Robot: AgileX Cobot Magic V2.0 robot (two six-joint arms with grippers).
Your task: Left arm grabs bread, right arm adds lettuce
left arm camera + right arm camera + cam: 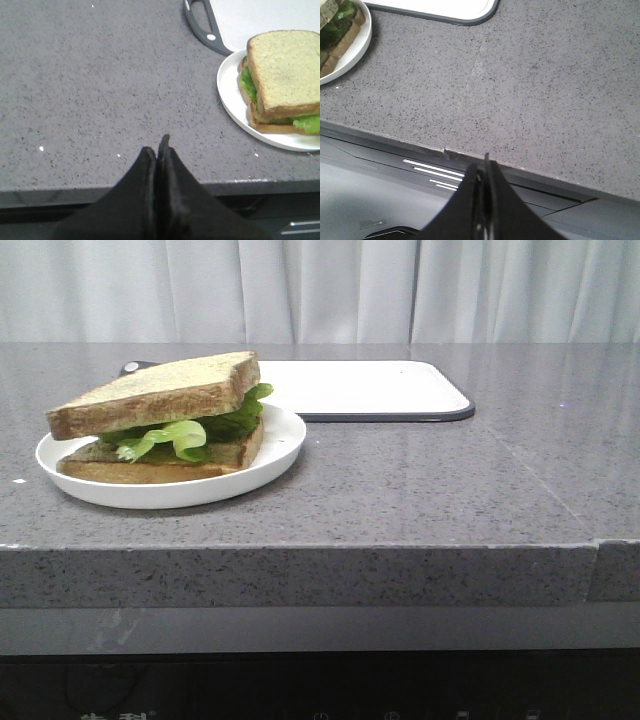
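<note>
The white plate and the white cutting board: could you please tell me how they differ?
The white plate is round with a raised rim; the white cutting board is a flat rounded rectangle edged in dark grey. The plate holds a sandwich; the board is bare. The plate sits nearer the counter's front edge. Both are white and rest on the grey counter.

The front view looks low and level across the counter (420, 490); both wrist views look down near its front edge, all 3 sharing the plate (275, 462) (230, 107) (360, 47).

Grey speckled countertop (420, 490), white plate (275, 455) on it, white cutting board (370, 388) just behind
</note>
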